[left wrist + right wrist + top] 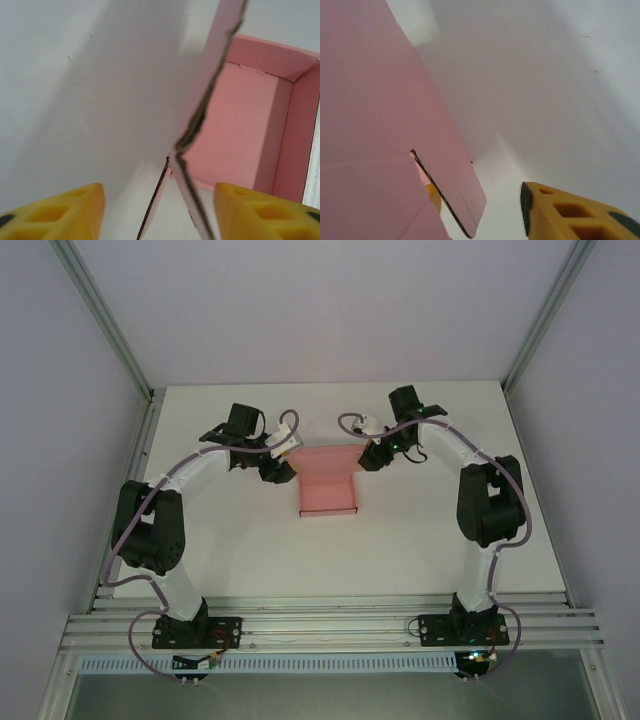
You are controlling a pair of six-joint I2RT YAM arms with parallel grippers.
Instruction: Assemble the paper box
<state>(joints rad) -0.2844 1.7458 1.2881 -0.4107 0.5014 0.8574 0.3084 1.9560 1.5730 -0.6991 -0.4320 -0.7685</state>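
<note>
- Pink box (328, 485) sat on the white desk (430, 540), partly folded, open side up.
- From above, the box's far end looked wider than its near end, with card spread out to both sides.
- Left fingers (279, 462) were at the box's far-left corner; right fingers (372, 452) were at its far-right corner.
- Left wrist view: the two yellow left fingers (65, 215) stood apart, one outside the box over the desk (75, 90), one on the inner side.
- A raised box (250, 135) wall ran edge-on between those fingers, with a gap on either side of the card, not clamped.
- The box's inside floor and two standing walls showed beyond that edge.
- Right wrist view: the right fingers (570, 215) stood apart on either side of a pink flap of the box (375, 115).
- One yellow finger peeked from behind the flap; the other stood clear of the flap on the desk (545, 85) side.
- The flap had a dark slit cut near its lower edge.
- No squeeze on the card was visible.
</note>
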